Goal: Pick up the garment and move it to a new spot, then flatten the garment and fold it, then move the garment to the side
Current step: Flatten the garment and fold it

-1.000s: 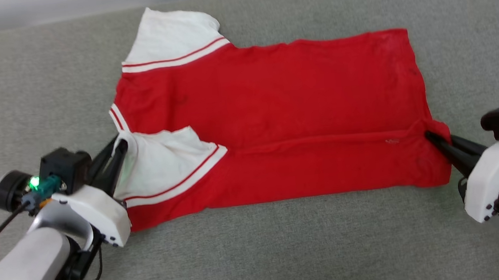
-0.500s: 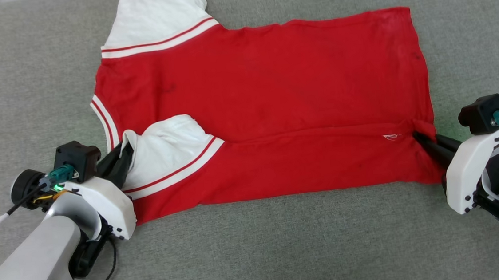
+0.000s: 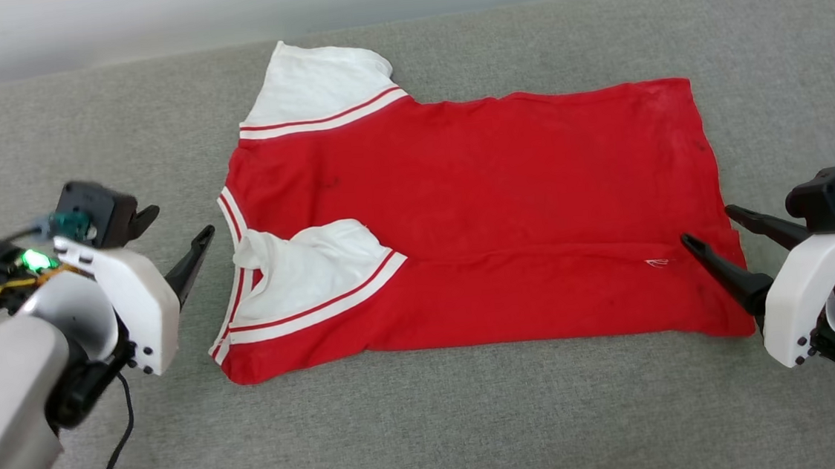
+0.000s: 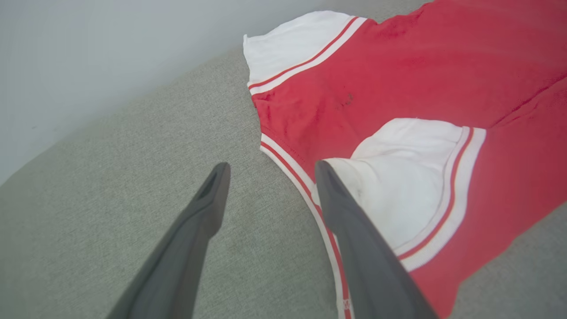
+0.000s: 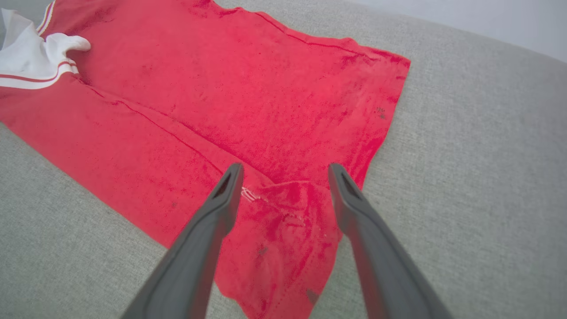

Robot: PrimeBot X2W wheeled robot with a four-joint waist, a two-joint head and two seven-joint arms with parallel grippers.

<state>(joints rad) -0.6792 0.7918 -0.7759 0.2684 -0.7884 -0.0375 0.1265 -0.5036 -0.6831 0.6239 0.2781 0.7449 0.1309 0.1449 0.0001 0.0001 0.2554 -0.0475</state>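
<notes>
**Both grippers let go of the garment**

Nearest, bare grey upholstered surface (image 3: 433, 427); a black cable hangs under the left arm.

Left gripper (image 3: 179, 221): fingers spread wide, nothing between them; a second ago it was pinched on the near white sleeve (image 3: 308, 265), now it sits just beside the striped neck trim, off the cloth; same gape in the left wrist view (image 4: 272, 165).

Right gripper (image 3: 708, 224): fingers apart too; earlier clamped on the near right corner of the hem, now straddling that rumpled corner (image 5: 285, 166); contact with the cloth cannot be told.

The garment (image 3: 475, 207) lies flat on the grey surface between the two grippers, plain red side up, neck toward the left gripper; its near edge is folded over in a long strip, the near sleeve lying on the red body.

Farther: the far white sleeve (image 3: 316, 86) spread flat; a pale wall (image 3: 73, 23) behind.

The head view's framing has shifted; that is the camera.
</notes>
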